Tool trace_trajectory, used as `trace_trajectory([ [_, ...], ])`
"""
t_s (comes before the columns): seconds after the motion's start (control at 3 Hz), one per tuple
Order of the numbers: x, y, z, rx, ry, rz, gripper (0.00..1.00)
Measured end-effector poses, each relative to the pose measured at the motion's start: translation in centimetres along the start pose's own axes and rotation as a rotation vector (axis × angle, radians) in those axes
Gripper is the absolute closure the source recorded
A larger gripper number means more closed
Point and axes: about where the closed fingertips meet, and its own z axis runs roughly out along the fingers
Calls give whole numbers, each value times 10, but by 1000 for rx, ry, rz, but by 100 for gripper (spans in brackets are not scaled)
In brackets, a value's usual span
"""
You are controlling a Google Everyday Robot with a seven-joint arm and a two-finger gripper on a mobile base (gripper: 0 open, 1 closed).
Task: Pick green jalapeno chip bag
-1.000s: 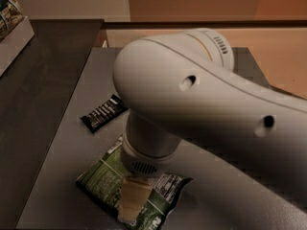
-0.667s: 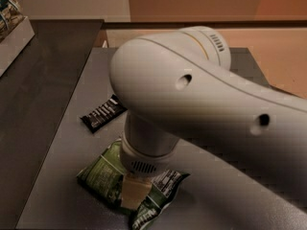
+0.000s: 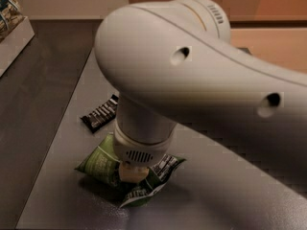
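The green jalapeno chip bag [image 3: 98, 163] hangs just above the grey table [image 3: 225, 195] near its front left. It is crinkled, and its white-printed right end [image 3: 165, 166] is bunched up. My gripper [image 3: 132, 172] comes straight down from the big white arm onto the middle of the bag and is shut on it. The wrist hides the bag's centre, and only a tan fingertip [image 3: 129, 171] shows below it.
A small black wrapped bar [image 3: 100, 114] lies on the table just behind the bag to the left. A white shelf [image 3: 14, 42] with packages stands at the far left. The table's left edge [image 3: 57, 143] is close to the bag. The arm blocks the view to the right.
The bag has gone from lying flat to being bunched up around the gripper, with its right end pulled in and raised. The arm has shifted slightly up and left.
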Motion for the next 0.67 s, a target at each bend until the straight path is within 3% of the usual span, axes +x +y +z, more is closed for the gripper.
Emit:
trace_trajectory([
  [0.33,-4,-18,-32,33,-48,-59,100],
  [0.67,-1,-41,-69,75,-98,-132,100],
])
